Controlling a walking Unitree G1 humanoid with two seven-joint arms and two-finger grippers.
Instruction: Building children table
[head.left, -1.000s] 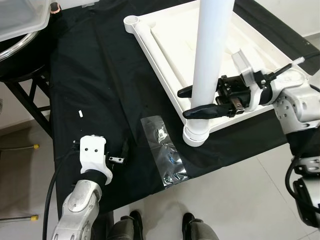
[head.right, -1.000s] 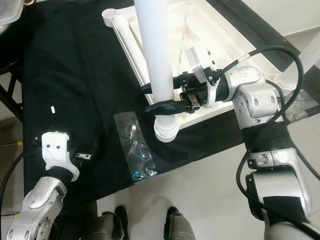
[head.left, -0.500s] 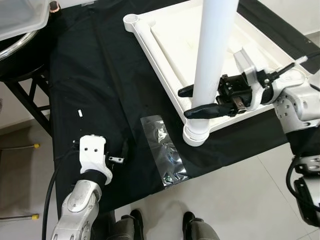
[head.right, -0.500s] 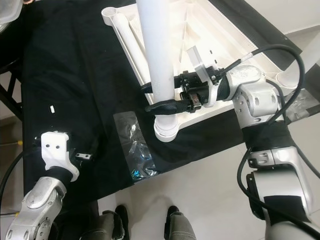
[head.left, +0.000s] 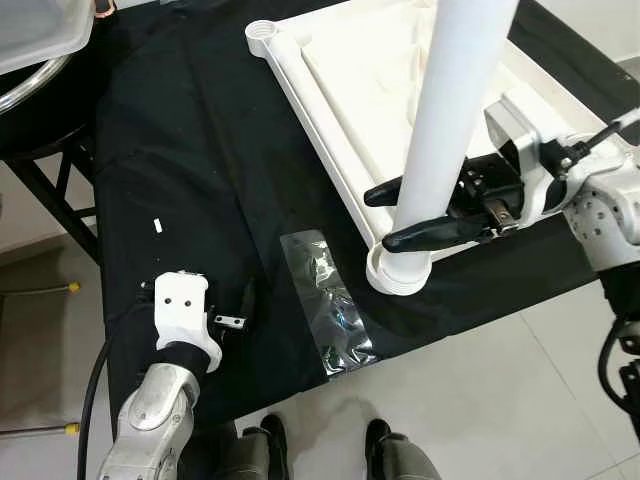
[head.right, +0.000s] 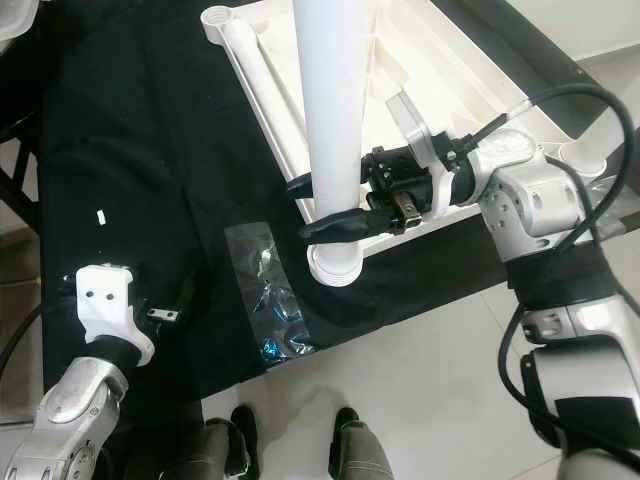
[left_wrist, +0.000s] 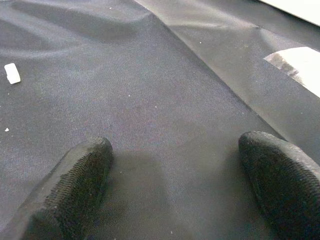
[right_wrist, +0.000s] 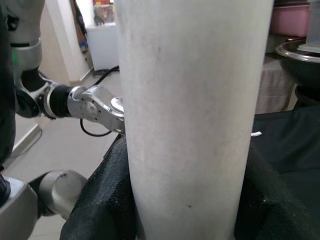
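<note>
the white leg stands upright in the tabletop's corner socket, centre right of frame. the right gripper clamps it low down. it looks stiff, light and smooth; low is the steadier hold. the left gripper rests spread apart on the black cloth, lower left.

Black cloth — bearing white tabletop, plastic bag.
</note>
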